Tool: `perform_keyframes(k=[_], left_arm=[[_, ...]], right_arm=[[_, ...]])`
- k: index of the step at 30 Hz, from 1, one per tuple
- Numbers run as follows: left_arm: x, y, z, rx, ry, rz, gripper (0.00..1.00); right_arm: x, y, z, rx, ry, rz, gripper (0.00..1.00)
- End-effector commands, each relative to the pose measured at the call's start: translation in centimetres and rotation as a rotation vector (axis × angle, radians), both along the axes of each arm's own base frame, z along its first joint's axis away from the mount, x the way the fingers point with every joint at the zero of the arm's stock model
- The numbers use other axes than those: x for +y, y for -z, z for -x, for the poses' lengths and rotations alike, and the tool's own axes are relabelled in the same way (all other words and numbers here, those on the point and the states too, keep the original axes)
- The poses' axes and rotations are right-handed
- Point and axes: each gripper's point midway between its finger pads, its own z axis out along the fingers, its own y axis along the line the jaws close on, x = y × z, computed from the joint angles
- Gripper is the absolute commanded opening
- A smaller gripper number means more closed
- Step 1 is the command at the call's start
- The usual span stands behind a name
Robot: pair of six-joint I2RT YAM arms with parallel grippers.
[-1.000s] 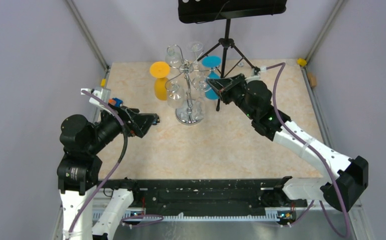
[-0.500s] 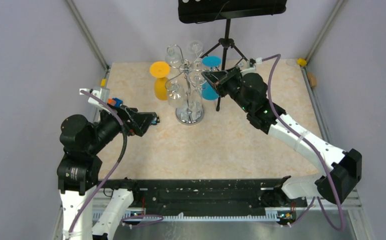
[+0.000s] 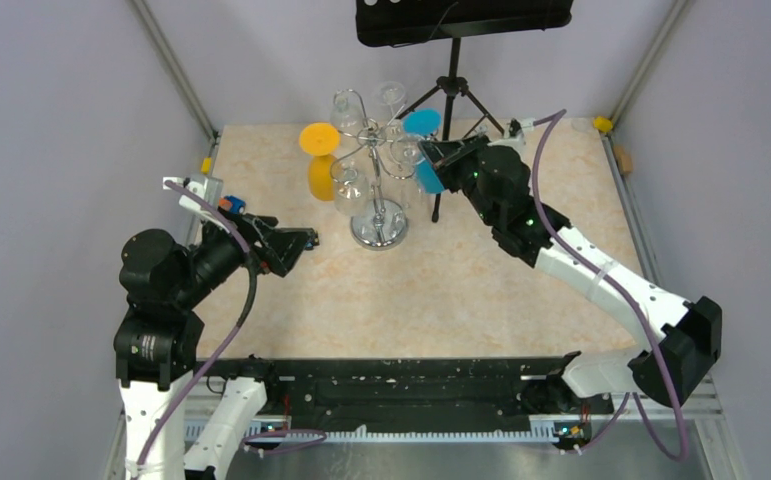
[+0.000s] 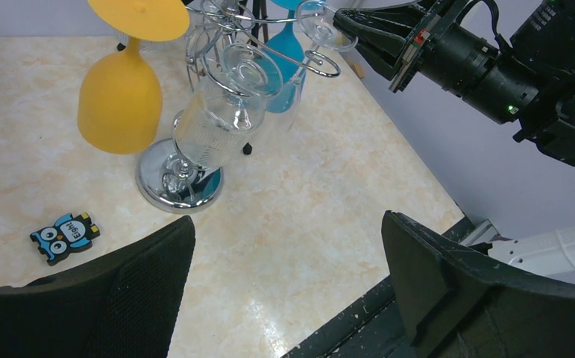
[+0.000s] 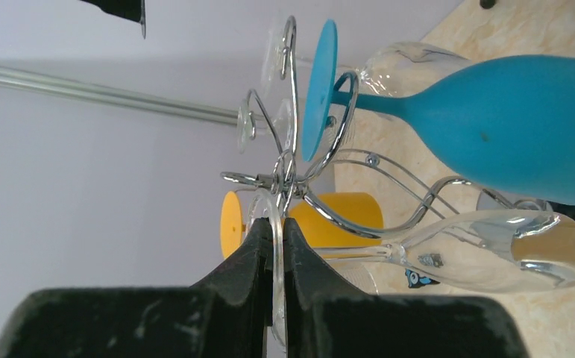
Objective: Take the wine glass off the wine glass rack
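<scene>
The chrome wine glass rack (image 3: 378, 232) stands at the back middle of the table, with its wire arms (image 5: 284, 179) holding several glasses upside down. My right gripper (image 5: 277, 224) is shut on the thin round foot of a clear wine glass (image 5: 493, 257) that hangs on a rack arm. In the top view the right gripper (image 3: 423, 152) sits at the rack's right side, beside the blue glass (image 3: 426, 180). A yellow glass (image 3: 319, 165) hangs on the left. My left gripper (image 4: 288, 224) is open and empty, high over the table to the left of the rack base (image 4: 176, 175).
A black tripod stand (image 3: 451, 90) rises just behind and to the right of the rack, close to my right arm. A small owl sticker (image 4: 64, 236) lies on the table left of the rack base. Walls enclose the table on three sides.
My right gripper has moved a little toward the back, staying shut. The left arm has not moved.
</scene>
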Motion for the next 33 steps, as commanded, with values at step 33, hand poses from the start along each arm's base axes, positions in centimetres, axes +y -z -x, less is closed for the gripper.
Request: perform_keyframes(k=[33], left_arm=[[-9.8,-1.1,1.3,-0.383,0.553,0.179,0.95]], right_arm=[[-4.4,-2.2,16.6,-0.024,-0.428,-0.079,0.0]])
